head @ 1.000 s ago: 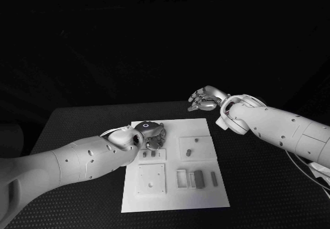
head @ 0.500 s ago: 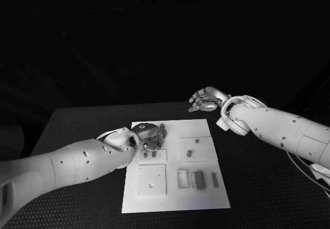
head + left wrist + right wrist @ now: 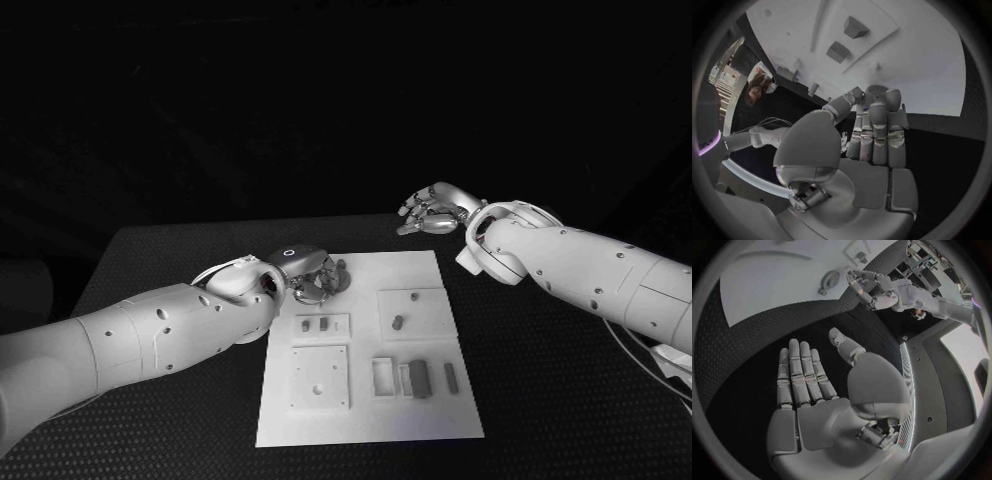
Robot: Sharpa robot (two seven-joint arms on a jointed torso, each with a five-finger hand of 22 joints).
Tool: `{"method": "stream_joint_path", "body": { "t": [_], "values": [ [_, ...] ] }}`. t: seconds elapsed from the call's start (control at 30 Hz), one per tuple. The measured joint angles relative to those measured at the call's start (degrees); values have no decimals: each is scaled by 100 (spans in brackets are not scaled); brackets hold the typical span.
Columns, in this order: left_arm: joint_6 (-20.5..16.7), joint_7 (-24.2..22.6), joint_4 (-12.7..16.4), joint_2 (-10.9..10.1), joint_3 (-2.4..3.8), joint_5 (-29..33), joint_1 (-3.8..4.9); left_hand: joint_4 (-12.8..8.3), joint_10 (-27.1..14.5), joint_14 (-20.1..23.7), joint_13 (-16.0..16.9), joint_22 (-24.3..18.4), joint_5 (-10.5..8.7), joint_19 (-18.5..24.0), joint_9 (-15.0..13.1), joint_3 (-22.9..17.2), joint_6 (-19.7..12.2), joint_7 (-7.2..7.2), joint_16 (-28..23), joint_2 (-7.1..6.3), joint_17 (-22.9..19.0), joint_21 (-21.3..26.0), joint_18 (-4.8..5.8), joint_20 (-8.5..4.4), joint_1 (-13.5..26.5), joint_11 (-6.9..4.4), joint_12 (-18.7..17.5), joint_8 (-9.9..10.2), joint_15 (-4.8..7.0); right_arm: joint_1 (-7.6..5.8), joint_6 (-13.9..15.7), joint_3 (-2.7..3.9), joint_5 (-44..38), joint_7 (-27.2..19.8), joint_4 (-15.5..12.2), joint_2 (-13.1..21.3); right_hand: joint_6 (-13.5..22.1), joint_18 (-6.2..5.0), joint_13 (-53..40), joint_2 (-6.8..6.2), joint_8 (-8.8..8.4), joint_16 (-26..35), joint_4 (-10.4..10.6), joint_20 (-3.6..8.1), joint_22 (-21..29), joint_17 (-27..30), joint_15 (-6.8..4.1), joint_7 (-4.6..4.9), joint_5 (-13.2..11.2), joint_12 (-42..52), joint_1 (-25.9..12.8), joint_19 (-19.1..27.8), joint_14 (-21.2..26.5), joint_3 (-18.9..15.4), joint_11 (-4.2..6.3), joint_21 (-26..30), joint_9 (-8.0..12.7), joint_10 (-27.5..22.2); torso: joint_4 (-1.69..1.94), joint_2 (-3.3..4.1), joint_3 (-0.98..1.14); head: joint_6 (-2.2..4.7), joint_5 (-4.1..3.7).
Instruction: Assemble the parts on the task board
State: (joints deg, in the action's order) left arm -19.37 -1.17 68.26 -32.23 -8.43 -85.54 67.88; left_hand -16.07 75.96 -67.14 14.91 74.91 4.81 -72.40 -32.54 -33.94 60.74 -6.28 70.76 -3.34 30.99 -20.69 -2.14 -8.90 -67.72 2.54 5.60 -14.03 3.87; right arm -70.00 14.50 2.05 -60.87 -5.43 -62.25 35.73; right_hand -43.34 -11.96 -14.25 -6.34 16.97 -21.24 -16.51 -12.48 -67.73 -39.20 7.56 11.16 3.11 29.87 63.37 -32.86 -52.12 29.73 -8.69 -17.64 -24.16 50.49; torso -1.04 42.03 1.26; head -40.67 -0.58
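The table [image 3: 173, 260] is black with a fine woven, dotted texture. In its middle lies the task board [image 3: 433, 400], a flat matte white rectangular plate. Several raised square white panels sit on it: one with two short upright parts [image 3: 316, 323], one with a small rounded peg [image 3: 394, 321] and a dot-like hole, and a larger blank square panel [image 3: 317, 377] with small holes. Near the board's lower right stand narrow, dark grey rectangular blocks [image 3: 418, 377] beside a small white frame.

The left hand [image 3: 310, 276], of smooth silver metal with a dark round cap bearing a small lit ring, hovers over the board's far left corner. In the left wrist view its fingers [image 3: 877, 130] are curled in towards the thumb, the thumb bent in to meet them, with a small thing most likely held between them.

The right hand [image 3: 433, 210] is raised beyond the board's far right corner, well apart from it. The right wrist view shows its fingers [image 3: 801, 375] extended flat and open, thumb spread aside, holding nothing.

No writing can be read anywhere.
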Motion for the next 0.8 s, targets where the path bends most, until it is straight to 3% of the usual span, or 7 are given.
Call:
{"method": "stream_joint_path", "body": {
  "t": [0.2,0.5,0.8],
  "values": [
    [126,31,71,-145,2,-4,109,0,0,0,0,0,0,0,3,0,-1,-2,0,0,-1,0,0,1,0,0,0,7,0,0,0,0,0,0,0,5,0,0,0,0,0,0,0,0,0,0,0,0,0,0,0,0,0,0,0,0,3,0,0,-1,-3,-1,-3],
    [306,82,182,-321,-6,-9,108,18,-1,0,21,4,-89,-1,22,19,-4,-5,-1,31,-14,0,0,2,32,-1,-34,25,-1,0,-1,0,1,0,-1,23,0,0,5,0,0,24,0,0,-5,-1,0,0,0,0,0,0,0,0,0,0,5,0,-1,1,0,-3,-9],
    [421,106,216,-348,-27,-12,106,11,-2,1,21,4,-89,13,22,26,-5,-5,-4,31,-19,0,0,-10,32,-2,-34,1,-1,0,-1,0,1,2,-7,30,0,0,11,0,0,24,0,0,-5,-1,0,0,0,0,0,0,0,0,0,0,4,0,-2,3,-1,-18,1]
  ]
}}
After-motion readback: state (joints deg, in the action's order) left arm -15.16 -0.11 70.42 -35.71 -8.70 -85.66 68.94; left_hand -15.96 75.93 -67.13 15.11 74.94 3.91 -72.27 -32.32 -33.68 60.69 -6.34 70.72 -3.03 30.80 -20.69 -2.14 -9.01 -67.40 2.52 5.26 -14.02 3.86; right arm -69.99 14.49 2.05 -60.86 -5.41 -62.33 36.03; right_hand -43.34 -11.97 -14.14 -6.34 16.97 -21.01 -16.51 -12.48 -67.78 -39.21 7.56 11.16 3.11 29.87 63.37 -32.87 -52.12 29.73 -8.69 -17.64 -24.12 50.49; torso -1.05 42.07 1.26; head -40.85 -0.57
